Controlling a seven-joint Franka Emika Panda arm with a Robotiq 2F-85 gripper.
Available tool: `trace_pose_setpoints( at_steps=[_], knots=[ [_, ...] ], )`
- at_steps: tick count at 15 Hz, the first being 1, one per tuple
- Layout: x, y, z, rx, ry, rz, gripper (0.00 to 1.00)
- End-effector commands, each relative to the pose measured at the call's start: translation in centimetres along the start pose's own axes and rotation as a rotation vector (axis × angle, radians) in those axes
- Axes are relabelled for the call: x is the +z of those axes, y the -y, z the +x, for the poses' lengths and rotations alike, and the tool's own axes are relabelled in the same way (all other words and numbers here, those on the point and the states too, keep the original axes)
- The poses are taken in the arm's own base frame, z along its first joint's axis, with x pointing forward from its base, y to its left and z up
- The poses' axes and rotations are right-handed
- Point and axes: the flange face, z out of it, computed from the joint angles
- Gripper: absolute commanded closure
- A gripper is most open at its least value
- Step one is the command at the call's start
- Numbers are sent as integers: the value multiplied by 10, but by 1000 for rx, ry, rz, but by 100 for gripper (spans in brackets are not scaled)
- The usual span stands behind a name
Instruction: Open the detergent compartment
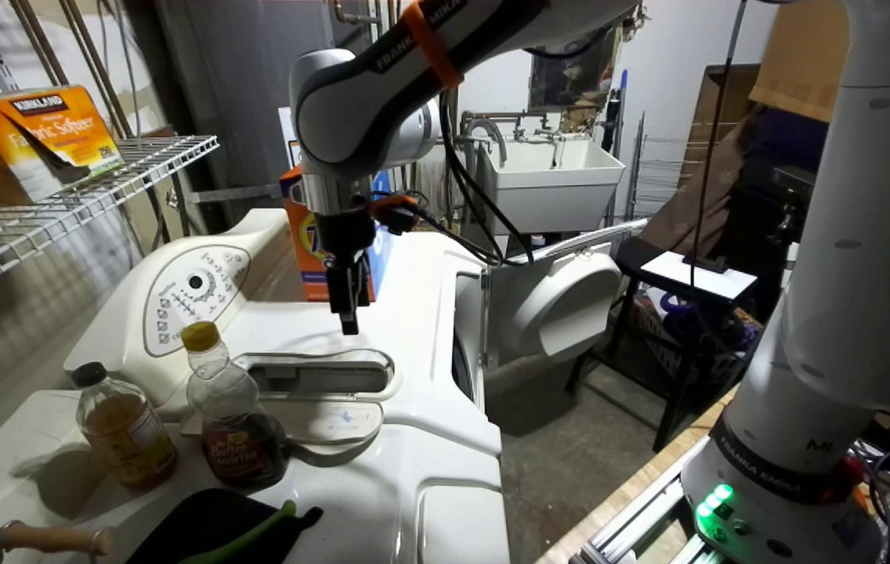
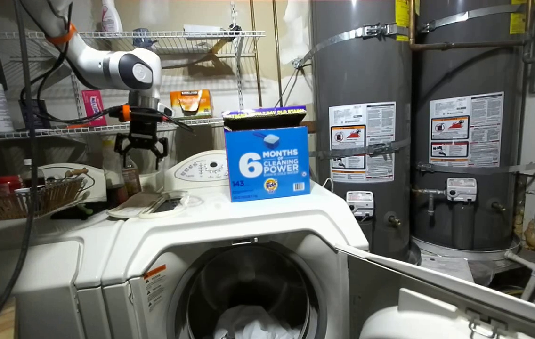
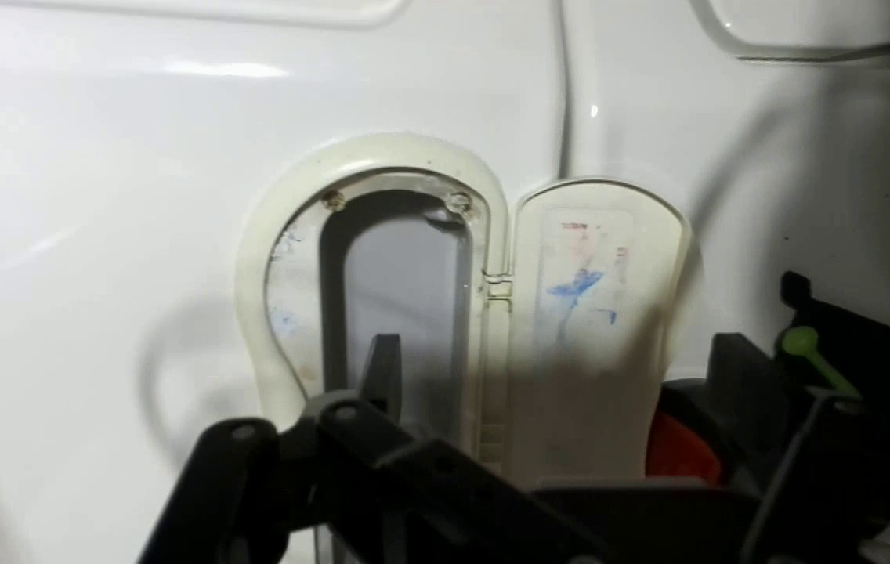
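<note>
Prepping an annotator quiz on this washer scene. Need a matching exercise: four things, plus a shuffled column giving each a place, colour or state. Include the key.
Things:
1. Detergent compartment
2. Gripper
3. Butterworth's bottle
4. Tide box

Place, colour or state:
A. Topped by a yellow cap
B. Uncovered, its lid hinged open beside it
C. Blue on one side, orange on another
D. In the air, jaws apart

Pairs: 1-B; 2-D; 3-A; 4-C

Detergent compartment point(image 3: 406, 270) partly hidden by end effector point(image 3: 558, 352) in wrist view, arm point(image 1: 363, 113) cropped
</note>
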Motion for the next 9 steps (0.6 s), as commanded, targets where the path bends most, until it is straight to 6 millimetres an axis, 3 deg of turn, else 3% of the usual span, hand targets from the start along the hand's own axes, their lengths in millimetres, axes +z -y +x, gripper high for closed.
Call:
trace_pose_setpoints(
  at_steps=[1, 4, 5, 9],
  knots=[
    [-19, 10, -13, 85, -25, -167, 0],
    [-32, 13, -16, 113, -85, -293, 0],
    [-26, 7, -6, 94, -48, -210, 0],
    [-32, 11, -10, 106, -74, -259, 0]
  ],
)
